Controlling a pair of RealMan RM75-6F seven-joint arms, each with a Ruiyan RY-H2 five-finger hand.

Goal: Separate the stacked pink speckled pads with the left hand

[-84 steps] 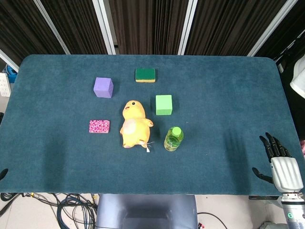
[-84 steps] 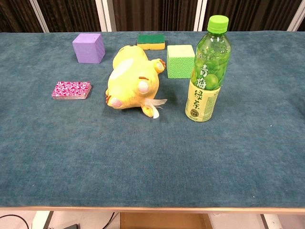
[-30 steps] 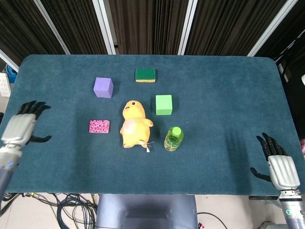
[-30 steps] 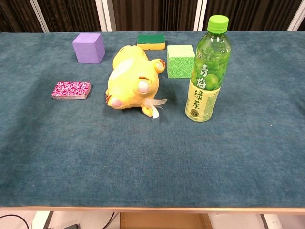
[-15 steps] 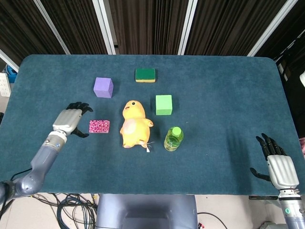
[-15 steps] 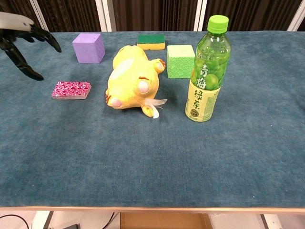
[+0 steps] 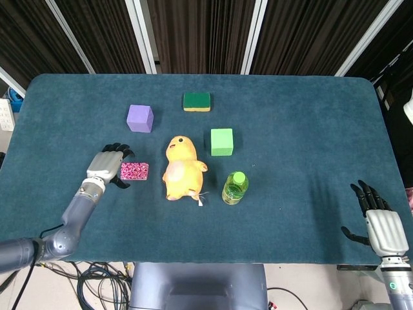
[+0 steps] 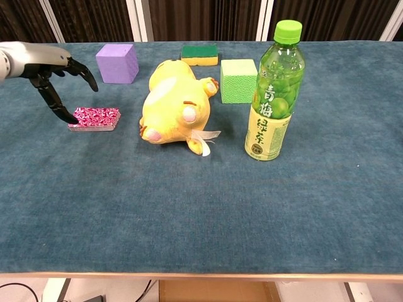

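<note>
left hand [image 7: 107,165] fingers spread, thumb seemingly touching stacked pink pads [image 7: 134,171] just right

Head view looks steeply down; chest view low, close; both share the table [image 7: 310,129].

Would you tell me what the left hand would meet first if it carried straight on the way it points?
Probably the stacked pink speckled pads: the left hand is open right beside them.
</note>
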